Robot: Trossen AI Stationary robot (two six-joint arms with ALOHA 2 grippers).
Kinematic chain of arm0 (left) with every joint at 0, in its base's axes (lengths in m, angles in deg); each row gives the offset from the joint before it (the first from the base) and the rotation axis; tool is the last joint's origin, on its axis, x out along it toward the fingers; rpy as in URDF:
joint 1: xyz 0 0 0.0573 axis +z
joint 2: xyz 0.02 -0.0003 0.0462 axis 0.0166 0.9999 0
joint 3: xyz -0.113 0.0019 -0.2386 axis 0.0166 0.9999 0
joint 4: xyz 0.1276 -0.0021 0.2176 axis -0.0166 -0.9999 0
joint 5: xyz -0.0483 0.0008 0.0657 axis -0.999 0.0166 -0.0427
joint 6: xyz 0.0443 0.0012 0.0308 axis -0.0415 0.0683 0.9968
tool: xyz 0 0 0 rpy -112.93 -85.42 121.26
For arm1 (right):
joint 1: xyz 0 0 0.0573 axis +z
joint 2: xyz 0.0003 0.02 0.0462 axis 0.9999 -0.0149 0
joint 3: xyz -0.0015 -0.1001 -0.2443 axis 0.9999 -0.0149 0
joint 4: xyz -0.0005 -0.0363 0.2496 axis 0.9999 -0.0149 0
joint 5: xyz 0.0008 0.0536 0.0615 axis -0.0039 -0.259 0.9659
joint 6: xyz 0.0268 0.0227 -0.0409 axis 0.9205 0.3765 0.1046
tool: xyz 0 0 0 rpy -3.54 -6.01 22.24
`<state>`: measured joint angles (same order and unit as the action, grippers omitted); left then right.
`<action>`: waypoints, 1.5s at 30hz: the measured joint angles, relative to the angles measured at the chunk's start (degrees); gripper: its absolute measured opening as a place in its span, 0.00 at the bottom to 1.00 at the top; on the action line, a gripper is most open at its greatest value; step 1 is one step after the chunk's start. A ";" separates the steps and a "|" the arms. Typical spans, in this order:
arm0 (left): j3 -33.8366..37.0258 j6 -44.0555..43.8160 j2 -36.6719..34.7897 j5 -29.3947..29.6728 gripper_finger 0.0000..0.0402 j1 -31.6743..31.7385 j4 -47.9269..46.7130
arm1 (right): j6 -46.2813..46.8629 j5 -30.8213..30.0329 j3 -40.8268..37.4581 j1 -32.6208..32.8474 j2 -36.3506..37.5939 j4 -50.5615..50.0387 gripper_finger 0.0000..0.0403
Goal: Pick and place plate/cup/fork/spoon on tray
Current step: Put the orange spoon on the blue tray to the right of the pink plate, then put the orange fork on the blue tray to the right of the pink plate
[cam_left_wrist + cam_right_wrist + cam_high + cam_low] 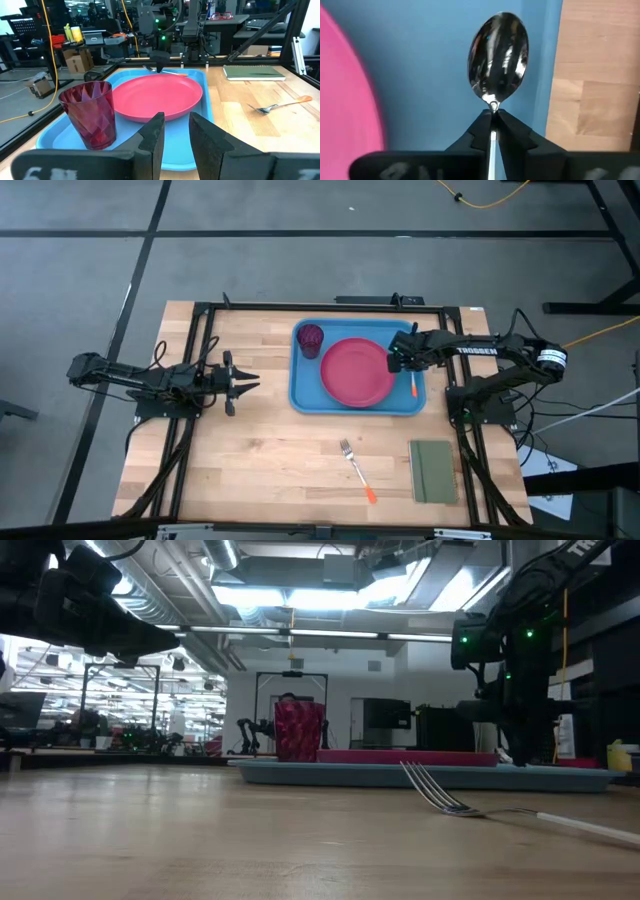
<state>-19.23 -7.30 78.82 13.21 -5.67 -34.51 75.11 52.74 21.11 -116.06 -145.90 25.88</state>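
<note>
The blue tray (305, 395) lies at the table's far middle. The pink-red plate (357, 372) lies flat in it, and the magenta cup (311, 339) stands upright in its far left corner. My right gripper (397, 362) is over the tray's right side, beside the plate, shut on the spoon (500, 55). The spoon's orange handle (413, 387) shows along the tray's right wall. The fork (355, 468) lies flat on the bare wood near the front edge. My left gripper (250, 385) is open and empty, level, left of the tray. My right gripper pinches the spoon's thin silver neck (493, 107), just behind the bowl, between its two fingertips. The fingers come from above, pointing down. The bowl sticks out past the fingertips over the tray floor. The spoon lies about level; I cannot tell whether it rests on the tray.
An olive-green pad (432, 471) lies at the front right, right of the fork. A dark frame rail (200, 360) runs around the table's edges. Bare wood spreads between the tray and the near edge.
</note>
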 joint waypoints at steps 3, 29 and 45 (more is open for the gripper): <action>-0.02 0.00 0.00 0.00 0.21 -0.01 0.01 | 0.21 0.07 0.00 0.02 -0.02 0.70 0.12; 0.01 0.00 0.00 0.00 0.21 0.00 -0.02 | 0.27 -5.38 6.18 11.12 6.34 -0.66 0.24; -0.02 -0.02 0.00 0.00 0.21 0.01 -0.01 | 11.01 -5.95 7.39 37.01 4.52 14.69 0.24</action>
<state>-19.24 -7.33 78.82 13.21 -5.66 -34.51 86.12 46.80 28.50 -79.05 -141.37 40.57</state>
